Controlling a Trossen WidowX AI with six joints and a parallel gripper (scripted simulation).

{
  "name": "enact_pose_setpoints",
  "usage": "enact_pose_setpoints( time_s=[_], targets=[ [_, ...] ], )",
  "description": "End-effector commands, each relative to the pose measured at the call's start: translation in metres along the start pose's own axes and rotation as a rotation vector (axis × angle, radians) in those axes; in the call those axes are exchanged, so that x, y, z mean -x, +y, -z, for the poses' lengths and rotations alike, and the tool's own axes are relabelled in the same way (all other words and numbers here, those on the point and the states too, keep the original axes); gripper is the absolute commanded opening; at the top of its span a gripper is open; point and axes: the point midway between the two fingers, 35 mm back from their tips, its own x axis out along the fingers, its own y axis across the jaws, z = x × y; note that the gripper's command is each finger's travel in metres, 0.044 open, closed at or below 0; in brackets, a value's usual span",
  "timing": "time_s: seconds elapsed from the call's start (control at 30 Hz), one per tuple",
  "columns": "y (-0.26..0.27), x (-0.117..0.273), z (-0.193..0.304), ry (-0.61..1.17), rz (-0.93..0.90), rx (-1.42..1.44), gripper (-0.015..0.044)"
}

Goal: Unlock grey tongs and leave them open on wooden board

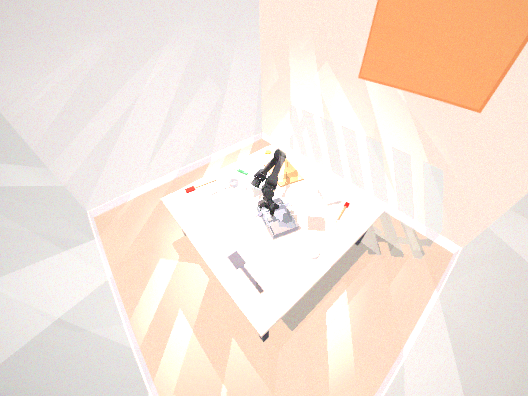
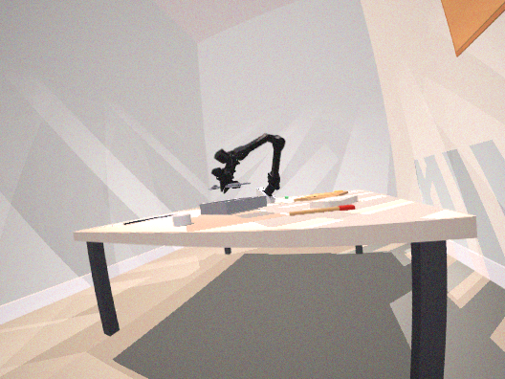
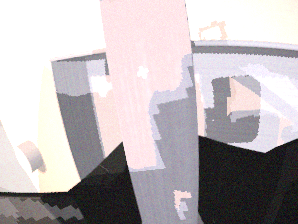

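The grey tongs [image 2: 240,184] [image 3: 132,100] are off the roasting tin [image 1: 286,233] [image 2: 234,206] [image 3: 77,125] and held roughly level a little above it. My gripper [image 1: 271,209] [image 2: 224,187] [image 3: 152,140] is shut on the tongs, with its black fingers against both sides of them in the wrist view. The tips do not point down. The arms look close together; the lock near the hinge cannot be made out. The wooden board [image 1: 290,175] [image 2: 330,194] lies flat near the arm's base, orange-yellow, partly hidden by the arm in the top view.
A dark spatula [image 1: 250,278] lies toward the near corner. A small white round thing [image 2: 183,219] stands near the table edge. Red-ended sticks lie at the left [image 1: 190,189] and right [image 1: 346,205]. A green piece [image 1: 242,172] lies behind; a pale square [image 1: 316,223] lies beside the tin.
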Motion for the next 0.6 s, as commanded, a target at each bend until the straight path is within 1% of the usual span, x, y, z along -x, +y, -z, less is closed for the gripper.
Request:
enact_pose_setpoints(
  time_s=[0.0,0.33,0.57],
  targets=[
    [0.0042,0.0087,0.0026,0.006,-0.001,0.005,-0.015],
    [0.0042,0.0086,0.0025,0.005,0.001,0.005,-0.015],
    [0.0045,0.0063,-0.0005,-0.005,0.065,0.002,-0.015]
  ],
)
